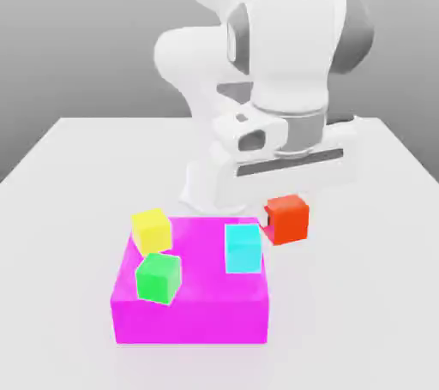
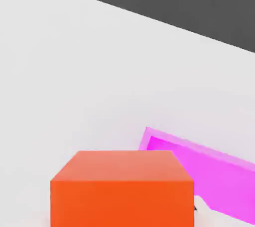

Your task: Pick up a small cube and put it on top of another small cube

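the orange-red cube (image 1: 288, 218) sits just under my hand (image 1: 288, 176), close beside the near corner of the big pink block (image 1: 189, 315). from the exterior view i cannot tell whether the cube rests on the worktop (image 1: 69, 165) or hangs a little above it, and my fingers are hidden behind the wrist housing, so i cannot tell whether they are apart or clamped on it. in my own hand view the cube (image 2: 122, 188) fills the foreground, squarely below me, with the pink block's edge (image 2: 209, 166) just beyond it.

i judge the cube to be light and rigid: a small, plain, sharp-edged solid with flat, smooth faces. it should not give under pressure, so there is nothing to crush, but those smooth faces could slip if i pinch near an edge or a corner. the place to take it is on two opposite side faces, fingers flat against them and centred, low enough that the cube cannot pivot out.

on the pink block stand three other small cubes: a yellow cube (image 1: 152, 230), a green cube (image 1: 159, 278) and a cyan cube (image 1: 243, 248), the cyan one nearest my hand. the yellow and green ones are close together, the cyan one well apart from them. a square, level hold would matter when setting one small cube on another of the same size, as there is little margin for an offset.
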Robot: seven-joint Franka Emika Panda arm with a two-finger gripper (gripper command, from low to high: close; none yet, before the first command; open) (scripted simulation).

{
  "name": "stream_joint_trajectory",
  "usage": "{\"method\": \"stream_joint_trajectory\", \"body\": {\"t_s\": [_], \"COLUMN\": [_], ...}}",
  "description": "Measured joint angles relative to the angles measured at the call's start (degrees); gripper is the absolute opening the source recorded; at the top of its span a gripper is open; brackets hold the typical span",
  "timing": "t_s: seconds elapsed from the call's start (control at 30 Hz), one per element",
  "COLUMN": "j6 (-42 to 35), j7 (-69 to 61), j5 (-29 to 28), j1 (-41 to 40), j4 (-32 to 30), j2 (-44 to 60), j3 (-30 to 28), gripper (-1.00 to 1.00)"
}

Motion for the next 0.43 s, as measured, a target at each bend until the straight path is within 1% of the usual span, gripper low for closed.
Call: {"method": "stream_joint_trajectory", "body": {"t_s": [0.13,0.2,0.3,0.33,0.43], "j6": [-2.5,0.4,7.2,9.5,9.5], "j7": [5.8,6.8,7.1,7.1,7.1], "j5": [-0.2,-0.2,-0.1,-0.1,-0.1], "j1": [-3.1,-3.8,-4.2,-4.3,-4.3], "j4": [-5.3,-7.0,-8.9,-9.5,-9.5], "j2": [-7.7,-6.6,-1.7,0.0,0.0], "j3": [0.5,0.8,1.2,1.3,1.3], "gripper": [-1.00,-1.00,-1.00,1.00,1.00]}}
